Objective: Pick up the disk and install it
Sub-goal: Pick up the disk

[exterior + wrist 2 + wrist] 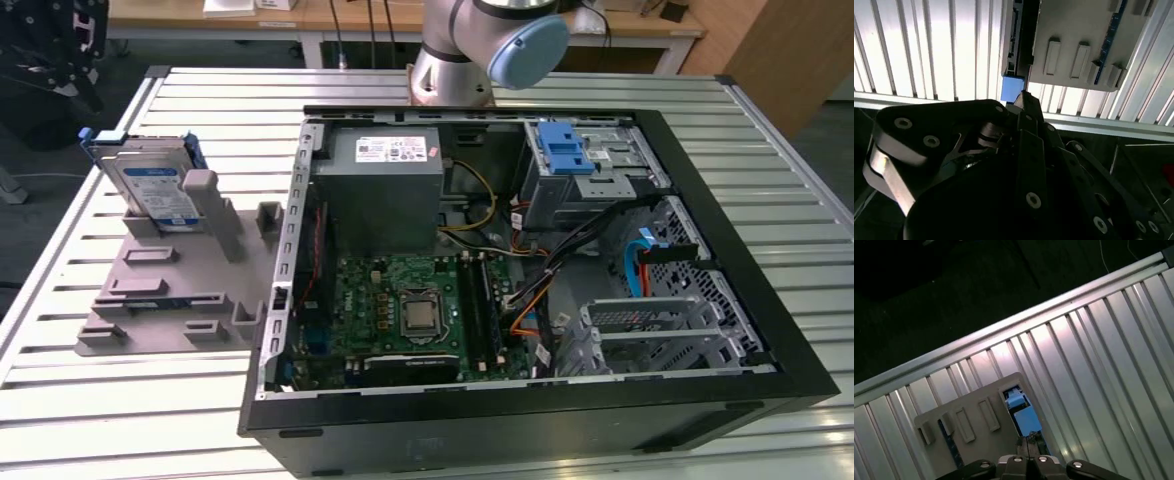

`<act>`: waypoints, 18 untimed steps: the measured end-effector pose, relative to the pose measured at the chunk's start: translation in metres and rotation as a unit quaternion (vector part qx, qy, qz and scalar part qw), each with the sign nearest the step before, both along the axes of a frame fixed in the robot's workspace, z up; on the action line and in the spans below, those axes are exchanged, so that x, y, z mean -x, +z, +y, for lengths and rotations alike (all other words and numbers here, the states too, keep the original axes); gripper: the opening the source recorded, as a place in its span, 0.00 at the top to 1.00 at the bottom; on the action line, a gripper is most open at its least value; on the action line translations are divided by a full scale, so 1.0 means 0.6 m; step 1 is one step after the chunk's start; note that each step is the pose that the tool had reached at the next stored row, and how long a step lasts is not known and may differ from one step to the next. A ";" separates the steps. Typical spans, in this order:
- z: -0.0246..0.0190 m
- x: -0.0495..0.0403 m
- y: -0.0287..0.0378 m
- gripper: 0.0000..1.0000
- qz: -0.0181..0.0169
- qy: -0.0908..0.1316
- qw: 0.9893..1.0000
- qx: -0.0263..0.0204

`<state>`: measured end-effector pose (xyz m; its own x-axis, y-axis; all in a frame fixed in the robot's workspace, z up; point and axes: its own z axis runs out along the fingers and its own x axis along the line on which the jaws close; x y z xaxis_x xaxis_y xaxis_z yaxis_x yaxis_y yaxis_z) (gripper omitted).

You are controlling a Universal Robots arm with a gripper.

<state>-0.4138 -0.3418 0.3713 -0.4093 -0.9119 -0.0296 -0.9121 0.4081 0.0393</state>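
The disk (144, 185) stands on its edge in a grey holder (174, 290) on the ribbed metal table (747, 130). In the exterior view it sits at 9 o'clock from the open computer case (534, 425), a little apart from it. The arm (467, 40) rises at 12 o'clock, behind the case. In both wrist views the gripper (1029, 441) hangs over the disk's blue end, close to it. Its fingers are pinched together and hold nothing. Inside the case, a blue latch (571, 150) sits at 1 o'clock.
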 end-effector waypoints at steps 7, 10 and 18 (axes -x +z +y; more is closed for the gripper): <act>0.0000 0.000 -0.001 0.89 -0.003 0.054 0.999 0.000; 0.0000 0.000 -0.002 0.89 -0.004 0.078 0.997 0.000; 0.0001 0.001 -0.004 0.89 -0.004 0.130 0.991 0.000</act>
<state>-0.4145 -0.3417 0.3692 -0.1599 -0.9866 -0.0325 -0.9868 0.1589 0.0318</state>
